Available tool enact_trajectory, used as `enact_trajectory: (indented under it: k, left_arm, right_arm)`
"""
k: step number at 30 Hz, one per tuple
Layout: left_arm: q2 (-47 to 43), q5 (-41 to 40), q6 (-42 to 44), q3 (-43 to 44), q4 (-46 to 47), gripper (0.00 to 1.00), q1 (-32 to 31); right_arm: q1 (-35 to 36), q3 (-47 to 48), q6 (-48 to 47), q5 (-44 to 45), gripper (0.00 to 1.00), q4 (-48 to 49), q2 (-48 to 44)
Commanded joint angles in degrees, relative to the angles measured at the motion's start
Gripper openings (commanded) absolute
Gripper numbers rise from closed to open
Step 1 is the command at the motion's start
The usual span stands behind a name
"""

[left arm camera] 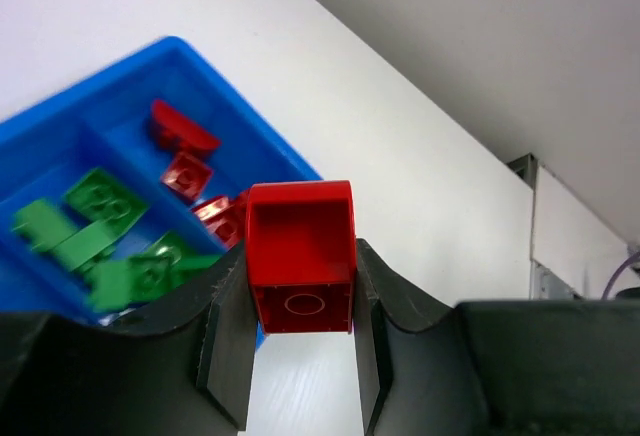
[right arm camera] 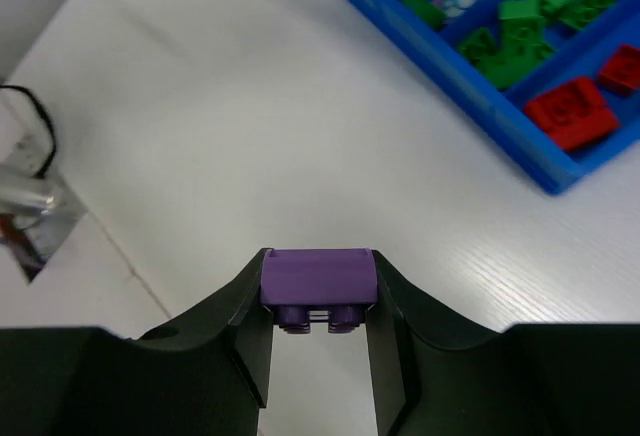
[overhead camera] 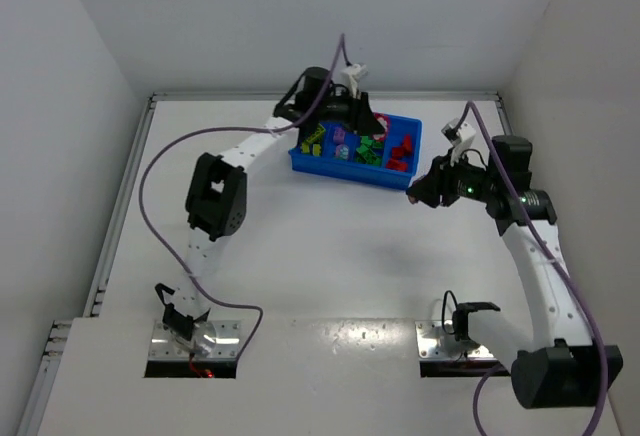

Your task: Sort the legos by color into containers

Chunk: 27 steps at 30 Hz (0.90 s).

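The blue tray (overhead camera: 338, 169) stands at the back of the table, its four containers holding yellow (overhead camera: 313, 141), purple (overhead camera: 343, 144), green (overhead camera: 372, 148) and red legos (overhead camera: 402, 151). My left gripper (overhead camera: 368, 118) hovers over the tray's back right part, shut on a red brick (left arm camera: 300, 256). Below it in the left wrist view lie the red legos (left arm camera: 187, 171) and green legos (left arm camera: 100, 201). To the right of the tray, above the table, my right gripper (overhead camera: 415, 196) is shut on a purple brick (right arm camera: 318, 276). The tray wall (right arm camera: 500, 126) shows at the upper right of the right wrist view.
White walls close the table in at the left, back and right. Two metal base plates (overhead camera: 195, 341) (overhead camera: 450, 341) sit at the near edge. Purple cables trail along both arms. A shiny plate (right arm camera: 25, 216) shows at the left of the right wrist view.
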Motion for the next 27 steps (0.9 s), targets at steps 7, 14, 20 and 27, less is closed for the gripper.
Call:
enact_trajectory:
  k: [7, 14, 20, 27]
  left_arm:
    - [15.00, -9.53, 1.50, 16.31, -3.10, 0.17, -6.89]
    - [21.33, -12.69, 0.69, 19.03, -1.77, 0.59, -8.04]
    - [23.80, -12.70, 0.17, 23.87, 1.21, 0.94, -9.18]
    - [17.83, -15.15, -0.45, 24.40, 1.40, 1.00, -9.19]
  right_arm:
    - [-4.51, -1.57, -2.51, 13.76, 0.00, -7.57, -9.84]
    - [-6.45, 0.71, -3.56, 12.63, 0.00, -8.99, -10.54]
    - [-6.98, 0.72, -3.56, 11.39, 0.00, -8.38, -9.49]
    - [-6.98, -0.51, -1.37, 10.07, 0.00, -1.19, -7.65]
